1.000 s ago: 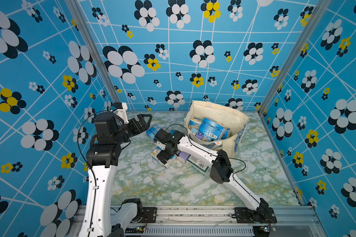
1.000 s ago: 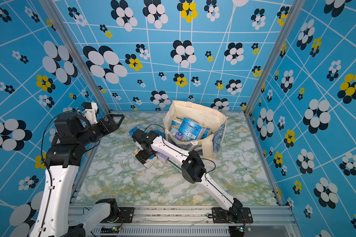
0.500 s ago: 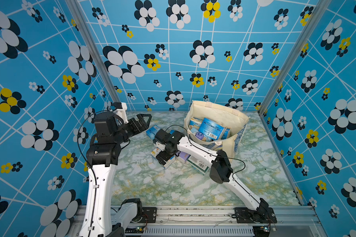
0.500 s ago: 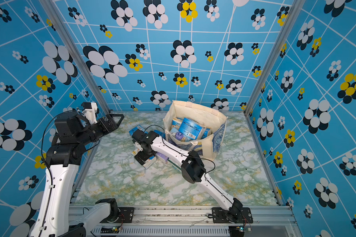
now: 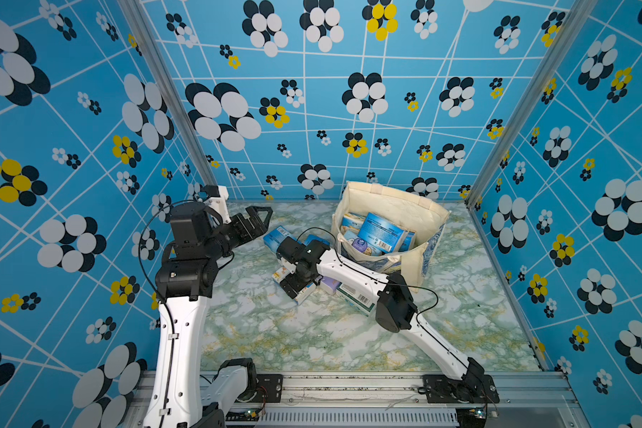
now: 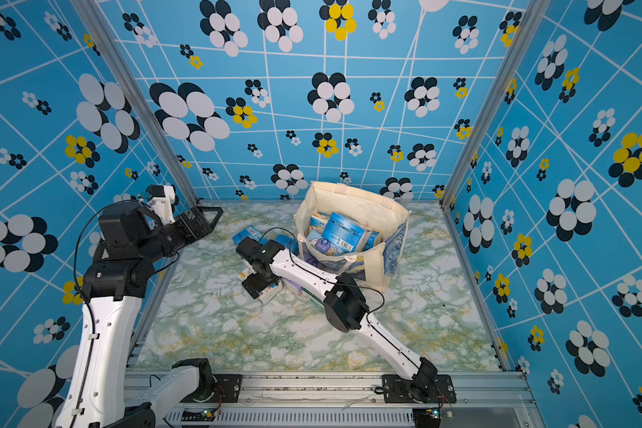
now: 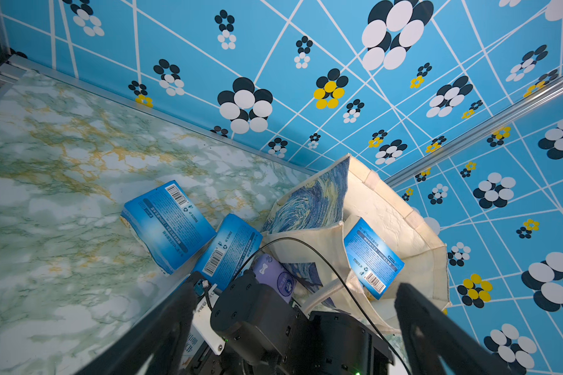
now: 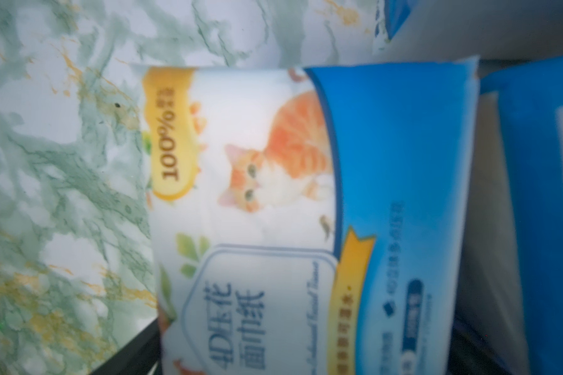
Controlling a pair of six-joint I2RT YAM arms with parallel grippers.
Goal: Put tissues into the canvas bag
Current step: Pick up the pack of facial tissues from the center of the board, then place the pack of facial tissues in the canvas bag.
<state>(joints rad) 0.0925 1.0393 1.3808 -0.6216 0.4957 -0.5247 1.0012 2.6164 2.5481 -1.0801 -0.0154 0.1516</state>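
The canvas bag (image 5: 416,266) (image 6: 375,266) (image 7: 390,211) stands open at the back right, with several tissue packs inside, a blue one (image 5: 380,231) (image 7: 371,256) on top. More tissues lie left of the bag: blue packs (image 5: 277,235) (image 7: 168,224), a lilac pack (image 5: 328,285) (image 7: 273,276) and a white pack with an orange cat (image 8: 273,194). My right gripper (image 5: 297,287) (image 6: 258,285) (image 8: 306,357) is down over that cat pack, open, a finger on either side of it. My left gripper (image 5: 258,218) (image 6: 204,218) (image 7: 296,287) hangs open and empty above the table's left side.
A green-white pack (image 5: 354,298) lies under the right forearm. Patterned blue walls close in the marbled table (image 5: 312,333) on three sides. An aluminium rail (image 5: 349,385) runs along the front edge.
The right gripper has shifted only slightly over the cat pack. The left arm has not moved.
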